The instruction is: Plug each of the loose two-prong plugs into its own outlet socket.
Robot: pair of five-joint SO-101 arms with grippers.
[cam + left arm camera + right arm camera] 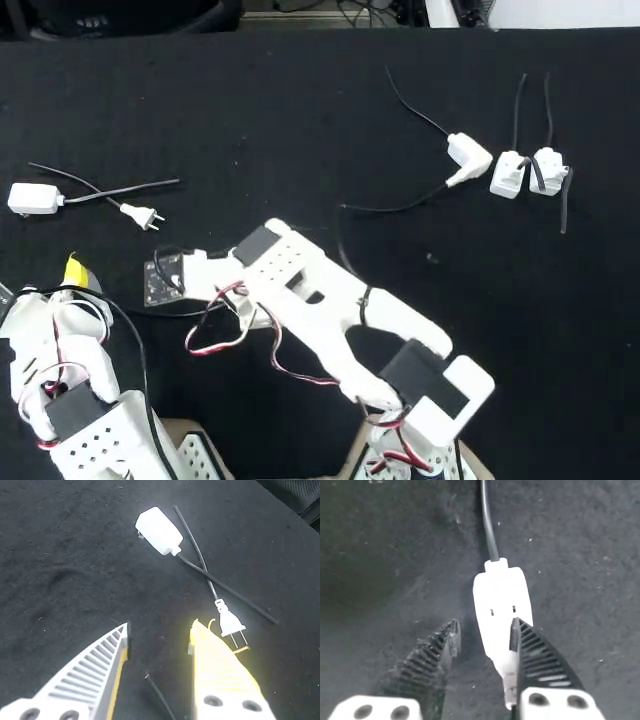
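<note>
Now my open right gripper (484,624) straddles the outlet socket (500,597), lengthwise between the fingers (532,652), while the two-prong plug (229,622) lies just beside my open left gripper (160,625).

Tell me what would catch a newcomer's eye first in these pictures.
The white right arm stretching diagonally across the black table stands out first; its right gripper is open over a white outlet socket. Near the table's left edge, the open left gripper faces a loose two-prong plug lying beside a white box.
</note>
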